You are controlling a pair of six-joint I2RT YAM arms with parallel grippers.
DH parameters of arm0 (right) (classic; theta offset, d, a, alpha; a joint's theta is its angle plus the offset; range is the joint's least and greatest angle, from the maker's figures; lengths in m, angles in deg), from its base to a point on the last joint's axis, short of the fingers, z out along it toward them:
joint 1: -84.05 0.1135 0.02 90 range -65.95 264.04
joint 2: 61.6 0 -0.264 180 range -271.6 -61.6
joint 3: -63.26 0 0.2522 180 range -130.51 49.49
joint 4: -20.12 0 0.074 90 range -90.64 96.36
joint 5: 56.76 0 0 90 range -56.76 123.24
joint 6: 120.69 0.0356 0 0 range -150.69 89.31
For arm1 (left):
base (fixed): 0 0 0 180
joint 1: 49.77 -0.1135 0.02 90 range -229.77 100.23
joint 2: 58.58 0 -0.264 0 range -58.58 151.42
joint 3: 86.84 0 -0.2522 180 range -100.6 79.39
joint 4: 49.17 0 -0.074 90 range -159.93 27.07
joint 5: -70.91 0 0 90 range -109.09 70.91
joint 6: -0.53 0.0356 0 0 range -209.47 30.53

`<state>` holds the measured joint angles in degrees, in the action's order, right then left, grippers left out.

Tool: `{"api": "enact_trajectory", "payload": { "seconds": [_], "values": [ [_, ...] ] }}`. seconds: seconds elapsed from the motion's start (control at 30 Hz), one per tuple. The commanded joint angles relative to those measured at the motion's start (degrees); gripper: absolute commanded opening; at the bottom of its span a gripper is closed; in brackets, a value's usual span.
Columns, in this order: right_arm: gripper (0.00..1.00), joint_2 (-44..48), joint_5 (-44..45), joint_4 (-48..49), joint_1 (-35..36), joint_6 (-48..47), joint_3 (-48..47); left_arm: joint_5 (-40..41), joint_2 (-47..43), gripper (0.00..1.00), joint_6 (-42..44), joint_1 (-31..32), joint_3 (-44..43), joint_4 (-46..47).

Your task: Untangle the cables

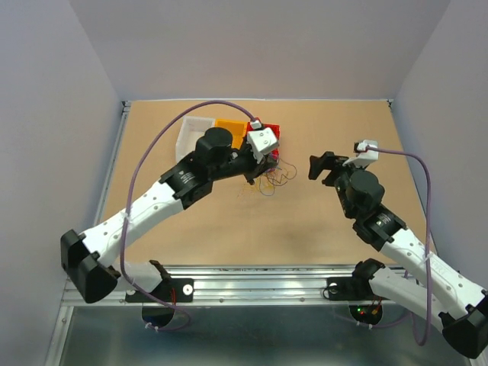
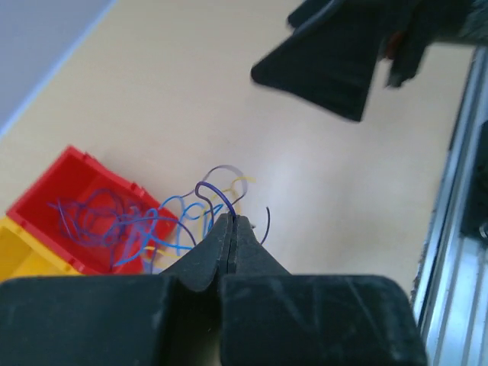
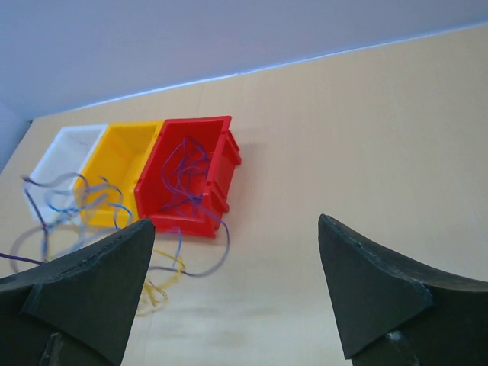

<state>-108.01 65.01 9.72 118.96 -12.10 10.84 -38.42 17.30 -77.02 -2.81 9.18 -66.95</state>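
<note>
The cables [image 1: 276, 177] hang as a loose knot of thin purple, blue and yellow strands in front of the red bin [image 1: 273, 137]. My left gripper [image 2: 231, 219] is shut, with a dark purple cable [image 2: 207, 188] pinched at its tips and arching up from them. Blue strands [image 2: 177, 223] trail behind it toward the red bin [image 2: 72, 179], which holds more purple strands [image 2: 103, 217]. My right gripper [image 3: 235, 225] stands open above the table, right of the knot, nothing between its fingers. In the right wrist view, purple cable [image 3: 187, 171] hangs out of the red bin [image 3: 221, 149] and yellow strands [image 3: 156, 284] hang above the table.
A white bin [image 1: 191, 133], an orange-yellow bin [image 1: 229, 128] and the red bin stand in a row at the back centre. The right gripper [image 2: 335, 69] shows dark at the top of the left wrist view. A metal rail [image 1: 252, 286] runs along the near edge.
</note>
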Motion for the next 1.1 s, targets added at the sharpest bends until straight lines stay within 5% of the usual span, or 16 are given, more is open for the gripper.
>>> {"api": "enact_trajectory", "payload": {
  "seconds": [0.0,0.33,0.63,0.93,1.07],
  "values": [
    [0.92,3.5,-7.9,2.2,0.2,-3.5,2.0,-8.0,-6.3,0.00,2.8,0.8,-3.5,0.4],
    [0.90,9.7,-38.8,12.4,0.2,-11.0,8.0,-7.2,-6.9,0.00,2.1,0.8,-11.5,-4.3],
    [0.89,-1.5,-59.6,18.8,0.2,-13.5,5.6,-8.2,-5.2,0.00,1.5,0.9,-10.8,-4.3],
    [0.62,-10.4,-62.4,22.5,0.2,-13.6,2.1,-8.7,-7.9,0.00,1.4,0.8,-10.6,-4.2],
    [0.32,-10.6,-60.3,23.6,0.3,-12.4,2.0,-8.8,-8.6,0.00,1.4,0.9,-10.6,-4.7]
  ]
}}
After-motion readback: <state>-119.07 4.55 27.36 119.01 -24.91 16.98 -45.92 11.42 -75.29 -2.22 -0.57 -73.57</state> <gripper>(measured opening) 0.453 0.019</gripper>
